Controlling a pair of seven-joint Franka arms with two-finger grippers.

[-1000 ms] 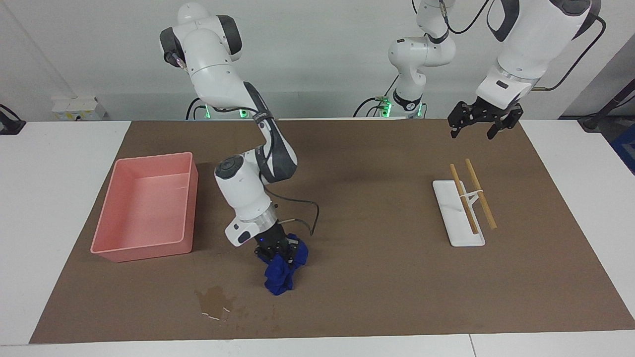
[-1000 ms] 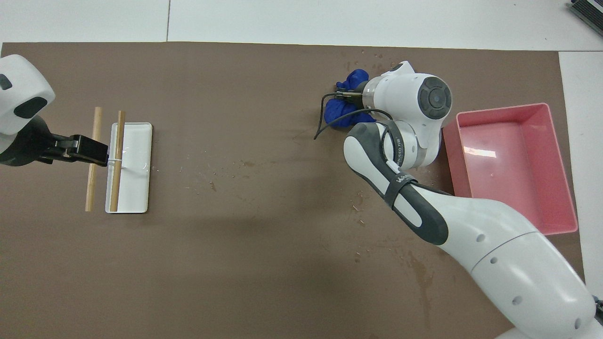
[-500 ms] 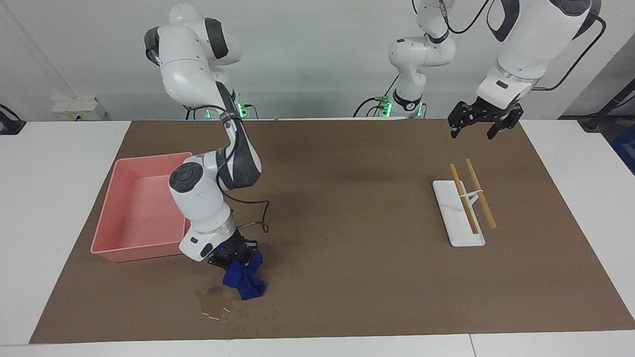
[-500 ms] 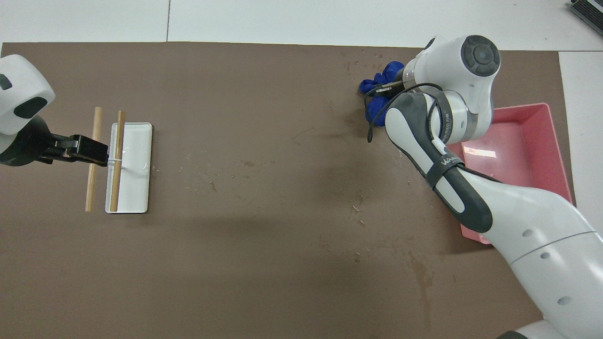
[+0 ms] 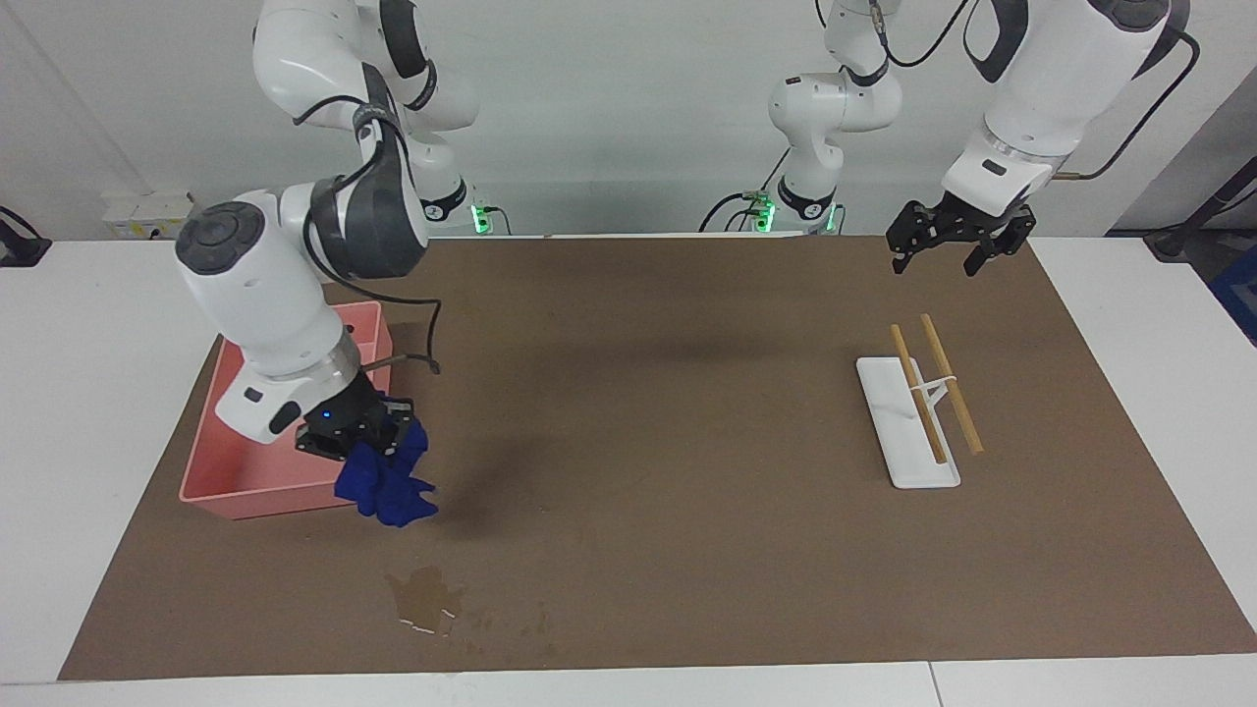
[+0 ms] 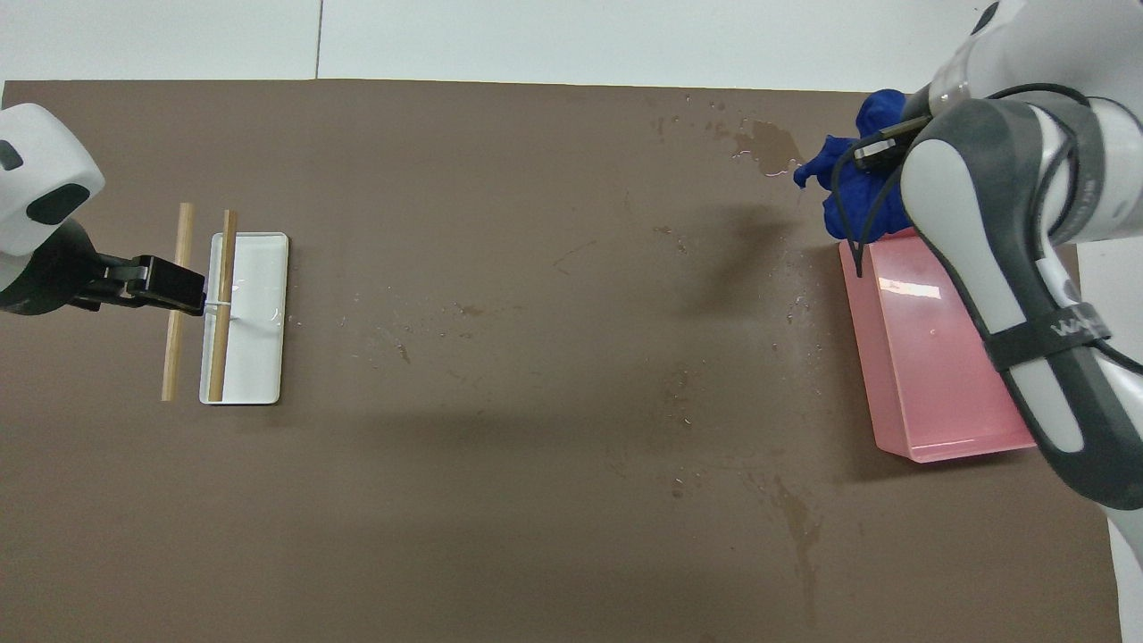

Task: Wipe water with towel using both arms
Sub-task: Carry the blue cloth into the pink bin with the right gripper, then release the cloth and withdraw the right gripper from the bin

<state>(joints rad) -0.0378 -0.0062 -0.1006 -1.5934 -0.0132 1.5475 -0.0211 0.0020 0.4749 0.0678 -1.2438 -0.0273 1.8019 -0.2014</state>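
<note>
Pink tray (image 5: 263, 478) empty; right gripper (image 5: 365, 454) clamped on towel (image 5: 385, 486) over its corner; left gripper (image 5: 948, 245) apart, waiting; water (image 5: 424, 596) exposed.

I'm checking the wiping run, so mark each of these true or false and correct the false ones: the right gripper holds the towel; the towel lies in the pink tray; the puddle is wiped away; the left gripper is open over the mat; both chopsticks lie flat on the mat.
1. The right gripper holds the towel: true.
2. The towel lies in the pink tray: false; it hangs in the air at the tray's corner.
3. The puddle is wiped away: false; a wet blotch remains.
4. The left gripper is open over the mat: true.
5. Both chopsticks lie flat on the mat: false; they rest across the white holder.
</note>
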